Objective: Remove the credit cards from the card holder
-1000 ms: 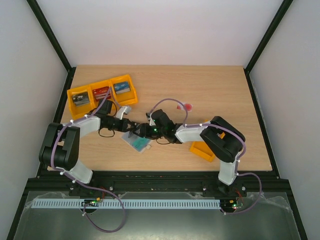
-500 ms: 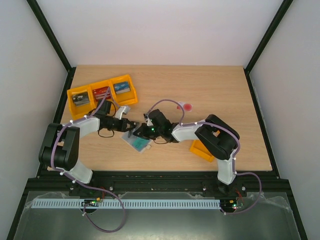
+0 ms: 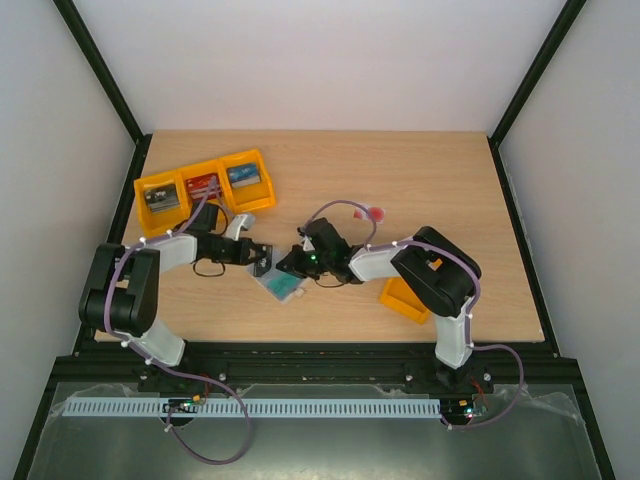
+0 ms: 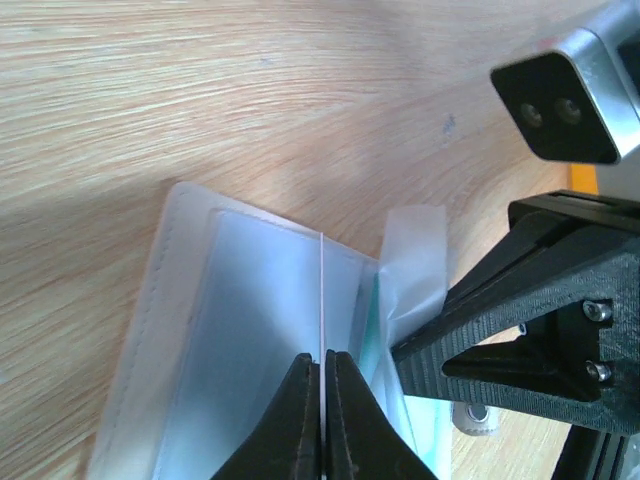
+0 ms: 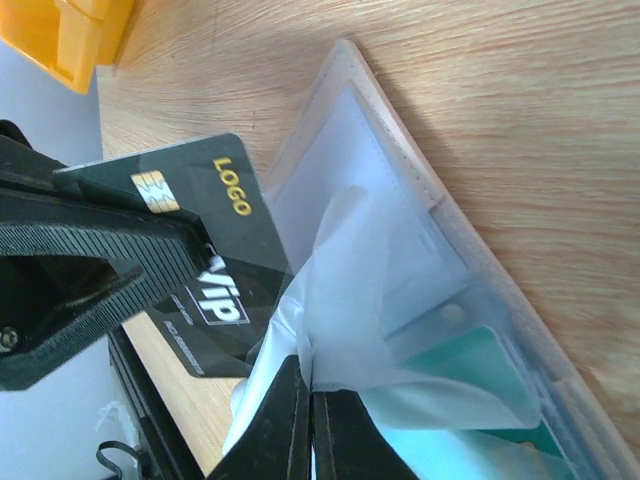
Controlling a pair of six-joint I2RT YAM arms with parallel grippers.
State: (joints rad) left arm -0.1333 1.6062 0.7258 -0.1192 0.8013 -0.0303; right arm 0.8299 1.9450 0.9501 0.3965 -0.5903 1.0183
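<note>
The card holder [image 3: 278,285] lies open toward the counter's [image 3: 400,180] near edge, left of middle, the left pincer [image 4: 322,385] clamping a dark card [image 5: 215,250], the right pincer [image 5: 305,390] pinching its clear sleeve [image 5: 340,290] above a teal card [image 5: 465,365].

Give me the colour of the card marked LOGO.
The card is near-black with gold lettering; clearest in right wrist view.

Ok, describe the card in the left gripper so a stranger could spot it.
Near the middle of the wooden table lies the open card holder. The left gripper pinches the dark card there: gold LOGO, white VIP, unlike the sleeved teal card.
</note>
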